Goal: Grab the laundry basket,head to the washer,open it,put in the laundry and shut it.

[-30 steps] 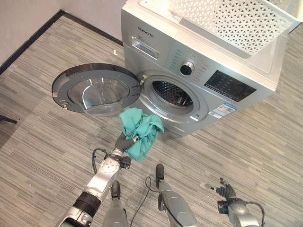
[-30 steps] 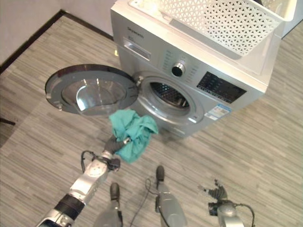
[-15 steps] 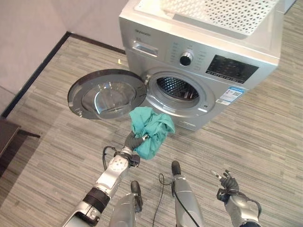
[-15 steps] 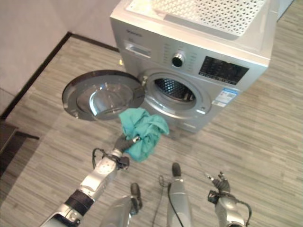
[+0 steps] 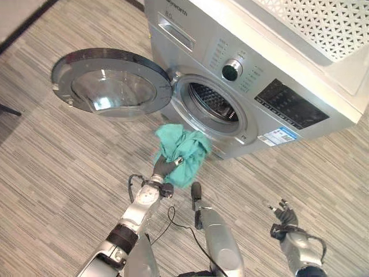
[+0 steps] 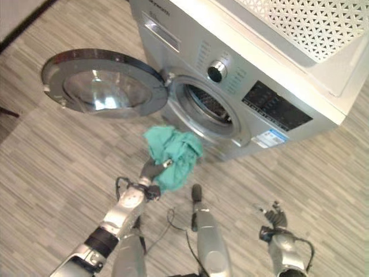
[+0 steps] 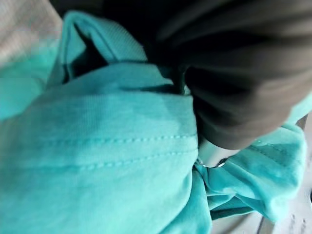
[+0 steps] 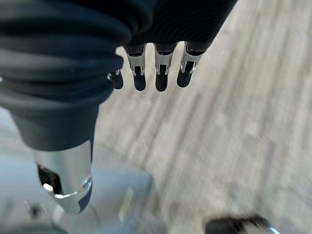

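Note:
My left hand is shut on a bunched teal garment, held up just in front of and below the washer's drum opening. In the left wrist view the teal garment wraps round the hand. The silver washer has its round glass door swung wide open to the left. A white perforated laundry basket sits on top of the washer. Low at the right, over the floor, my right hand hangs open and empty, its fingers relaxed.
Grey striped plank flooring surrounds the washer. A dark skirting line runs along the wall at the upper left. The open door takes up the space left of the drum.
The camera has shifted, so the washer now looks closer and more tilted. The left hand with the teal garment sits a little nearer the drum opening. The right hand stays low.

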`<state>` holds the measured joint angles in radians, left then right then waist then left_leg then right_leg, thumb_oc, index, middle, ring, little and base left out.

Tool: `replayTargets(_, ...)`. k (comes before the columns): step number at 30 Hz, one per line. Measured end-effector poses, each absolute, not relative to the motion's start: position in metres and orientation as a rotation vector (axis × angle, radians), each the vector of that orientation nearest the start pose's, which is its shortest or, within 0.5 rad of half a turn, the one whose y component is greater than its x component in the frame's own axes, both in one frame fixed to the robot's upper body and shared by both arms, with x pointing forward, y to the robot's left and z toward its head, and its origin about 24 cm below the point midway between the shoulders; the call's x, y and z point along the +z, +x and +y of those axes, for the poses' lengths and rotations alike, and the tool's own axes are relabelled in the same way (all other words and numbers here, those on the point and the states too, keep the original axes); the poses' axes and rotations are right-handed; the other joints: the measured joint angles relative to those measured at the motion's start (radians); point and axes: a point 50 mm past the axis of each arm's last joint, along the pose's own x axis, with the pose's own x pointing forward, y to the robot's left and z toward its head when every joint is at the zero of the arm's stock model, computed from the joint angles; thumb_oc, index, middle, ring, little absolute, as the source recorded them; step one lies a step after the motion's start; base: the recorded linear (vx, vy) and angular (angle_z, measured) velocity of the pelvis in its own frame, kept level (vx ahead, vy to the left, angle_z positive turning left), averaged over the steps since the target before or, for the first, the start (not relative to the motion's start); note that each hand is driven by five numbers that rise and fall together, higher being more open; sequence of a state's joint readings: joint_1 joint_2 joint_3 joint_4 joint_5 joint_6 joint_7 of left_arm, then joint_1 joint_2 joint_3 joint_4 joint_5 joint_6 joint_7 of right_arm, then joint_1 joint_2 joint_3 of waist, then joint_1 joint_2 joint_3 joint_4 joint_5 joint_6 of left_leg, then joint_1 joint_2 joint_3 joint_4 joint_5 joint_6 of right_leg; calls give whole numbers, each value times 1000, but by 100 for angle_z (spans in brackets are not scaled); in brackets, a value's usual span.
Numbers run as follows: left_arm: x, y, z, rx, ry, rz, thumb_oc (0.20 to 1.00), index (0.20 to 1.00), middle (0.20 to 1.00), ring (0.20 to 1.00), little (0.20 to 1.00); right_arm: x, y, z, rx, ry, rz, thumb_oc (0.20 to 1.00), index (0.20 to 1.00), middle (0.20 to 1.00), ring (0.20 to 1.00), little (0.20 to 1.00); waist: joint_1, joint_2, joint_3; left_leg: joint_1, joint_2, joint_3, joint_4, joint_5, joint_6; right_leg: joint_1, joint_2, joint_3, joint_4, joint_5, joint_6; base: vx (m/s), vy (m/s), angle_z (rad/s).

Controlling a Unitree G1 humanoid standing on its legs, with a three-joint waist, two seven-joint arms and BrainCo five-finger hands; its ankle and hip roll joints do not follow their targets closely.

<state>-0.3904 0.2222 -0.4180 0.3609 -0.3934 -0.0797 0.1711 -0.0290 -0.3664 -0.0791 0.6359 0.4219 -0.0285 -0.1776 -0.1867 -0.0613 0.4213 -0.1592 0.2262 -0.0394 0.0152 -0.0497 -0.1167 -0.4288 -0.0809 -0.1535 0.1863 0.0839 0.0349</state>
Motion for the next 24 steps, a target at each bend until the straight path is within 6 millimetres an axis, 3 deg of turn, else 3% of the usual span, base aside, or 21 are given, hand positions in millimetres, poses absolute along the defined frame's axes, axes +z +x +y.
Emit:
replayTargets(2, 78, 325, 89, -230, -32, -68, 200, 200, 200, 200, 200, -52, 213, -285, -476, 52, 473, 1000, 1000, 1000, 1000, 1000, -4, 2, 2, -38, 0, -1, -41, 30, -41, -52, -8, -17, 0, 11, -3, -8, -15, 33)
replayTargets(4, 91, 330, 84, -217, -41, -113, 200, 200, 200, 200, 200, -55, 212, -278, -476, 74, 472, 1000, 1000, 1000, 1000, 1000, -5, 2, 5, -80, -19, -4, -45, 33, -47, -83, -31, -17, 1, 6, 10, -51, -22, 24)
replayTargets(5, 108, 335, 84, -196, -49, -181, 200, 200, 200, 200, 200, -57, 215, -269, -489, 106, 463, 1000, 1000, 1000, 1000, 1000, 7, -15, 17, -164, -34, -5, -5, 32, -46, -151, -45, -15, 0, 20, 17, -52, -16, 23)
replayTargets(7, 117, 339, 85, -181, -43, -210, 200, 200, 200, 200, 200, -57, 222, -260, -478, 132, 457, 1000, 1000, 1000, 1000, 1000, 6, -35, 48, -202, -37, -7, 20, 31, -45, -175, -46, -13, 1, 32, 9, -32, -27, 5)
replayTargets(8, 127, 343, 87, -167, -51, -232, 200, 200, 200, 200, 200, -56, 232, -250, -464, 163, 452, 1000, 1000, 1000, 1000, 1000, 3, -59, 99, -226, -35, -7, 53, 22, -49, -185, -43, -13, 0, 41, 4, 23, -16, -7)
replayTargets(12, 135, 348, 87, -147, -60, -247, 200, 200, 200, 200, 200, -56, 241, -244, -476, 200, 446, 1000, 1000, 1000, 1000, 1000, -8, -64, 100, -322, -23, -3, 158, -30, -55, -246, -26, 1, 9, 48, -2, -6, -7, -13)
replayTargets(16, 158, 357, 84, -129, -79, -299, 200, 200, 200, 200, 200, -50, 246, -241, -464, 210, 409, 1000, 1000, 1000, 1000, 1000, -32, -64, 101, -430, -8, 0, 314, -106, -49, -309, -11, 15, 45, 45, -5, -19, -8, -19)
replayTargets(24, 194, 371, 83, -89, -127, -393, 200, 200, 200, 200, 200, -46, 243, -236, -437, 231, 363, 1000, 1000, 1000, 1000, 1000, -66, -73, 97, -589, 8, -9, 456, -166, -46, -422, 7, 33, 72, 54, -7, 7, -36, -9)
